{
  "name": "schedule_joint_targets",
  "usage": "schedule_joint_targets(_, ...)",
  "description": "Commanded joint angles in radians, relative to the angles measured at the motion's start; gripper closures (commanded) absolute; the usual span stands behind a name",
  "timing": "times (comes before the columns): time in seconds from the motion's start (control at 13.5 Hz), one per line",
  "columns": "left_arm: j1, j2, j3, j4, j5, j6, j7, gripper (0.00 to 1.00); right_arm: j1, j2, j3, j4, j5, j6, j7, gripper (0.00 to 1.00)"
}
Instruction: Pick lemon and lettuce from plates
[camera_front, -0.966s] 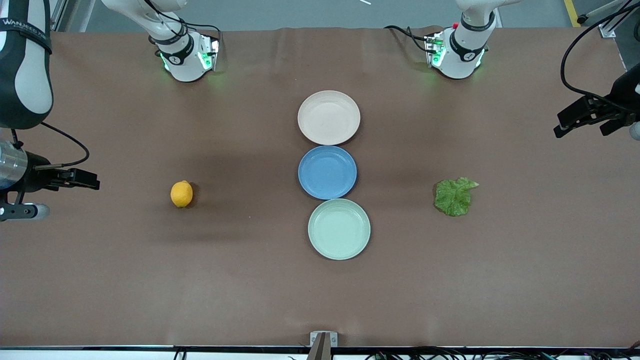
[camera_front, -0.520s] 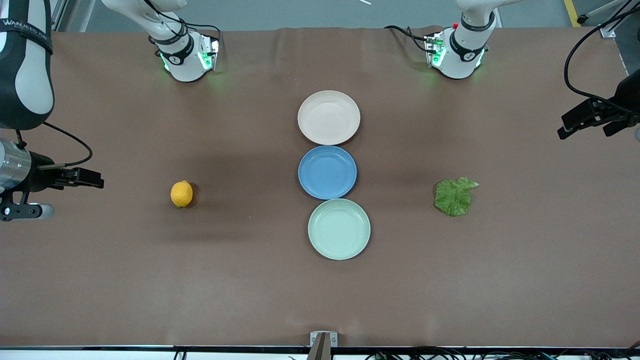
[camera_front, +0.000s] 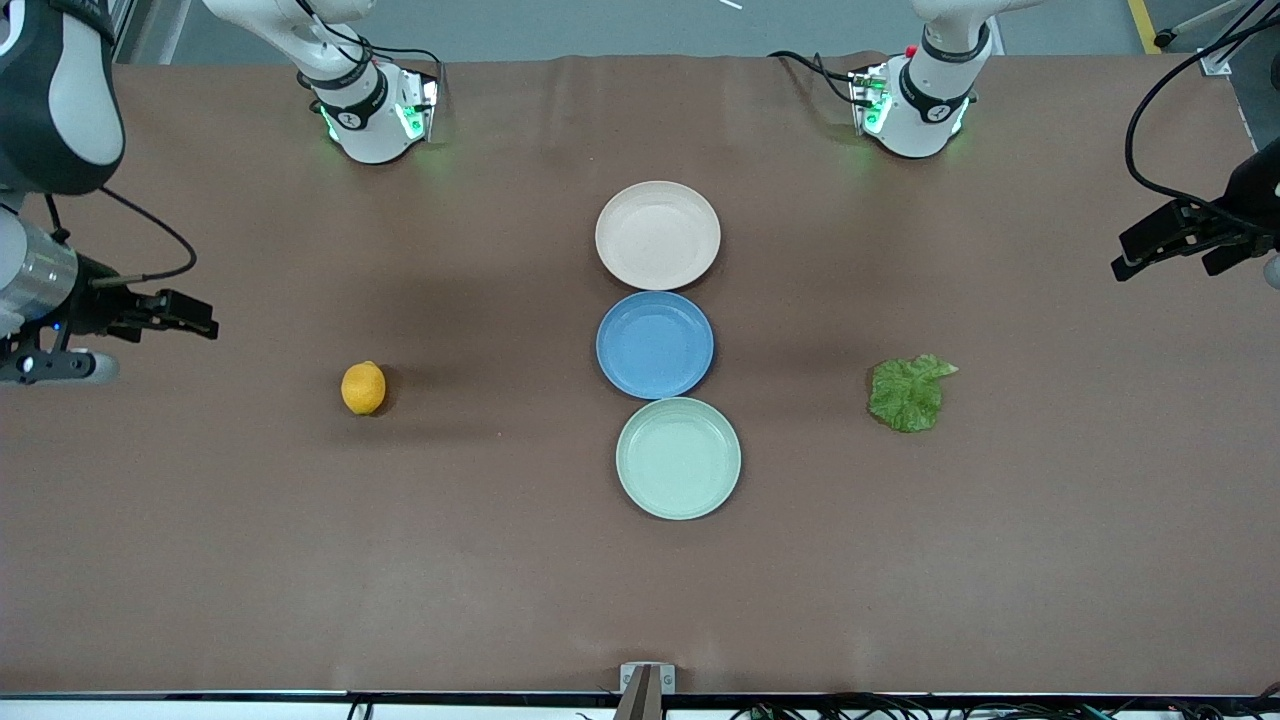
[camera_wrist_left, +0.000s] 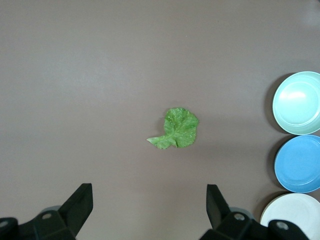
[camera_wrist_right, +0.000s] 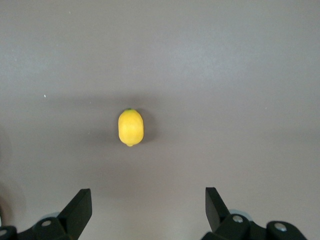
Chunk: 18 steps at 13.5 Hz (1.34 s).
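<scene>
All three plates sitting empty, I am hovering my released right hand and left hand, neither grasping; lemon at nine o'clock of them, lettuce at three; task looking finished.

Table cover: matt brown, paper-like. Plates: smooth, matt. Lemon: smooth, slight sheen. Lettuce: crinkled, veined. Fingers: matt black plastic.

Brown matte table, evenly lit; grey floor along top edge, yellow floor stripe at corner.
</scene>
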Motion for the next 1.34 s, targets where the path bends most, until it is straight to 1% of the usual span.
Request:
schedule_joint_targets(0.0, -0.124, -0.013, 0.124, -0.007, -0.005, 0.004, 0.018, 0.0, -0.007, -0.1, 0.007, -0.118, 0.006, 0.046, 0.003, 0.0)
schedule_joint_targets(0.07, -0.159, -0.013, 0.162, -0.007, -0.005, 0.004, 0.018, 0.0, -0.007, -0.11, 0.007, -0.118, 0.001, 0.043, 0.003, 0.0)
schedule_joint_targets(0.15, -0.178, -0.013, 0.185, -0.007, -0.005, 0.004, 0.02, 0.0, -0.007, -0.117, 0.007, -0.118, -0.002, 0.04, 0.003, 0.0)
schedule_joint_targets(0.37, -0.248, -0.017, 0.25, -0.007, -0.005, 0.003, 0.017, 0.0, -0.009, -0.138, 0.005, -0.118, -0.005, 0.039, -0.007, 0.0)
schedule_joint_targets(0.45, -0.258, -0.017, 0.262, -0.007, -0.005, 0.001, 0.017, 0.0, -0.01, -0.135, 0.005, -0.118, -0.005, 0.043, -0.008, 0.0)
schedule_joint_targets(1.26, -0.249, -0.021, 0.259, -0.004, -0.008, 0.002, 0.021, 0.0, -0.013, -0.131, 0.005, -0.118, -0.005, 0.083, -0.007, 0.0)
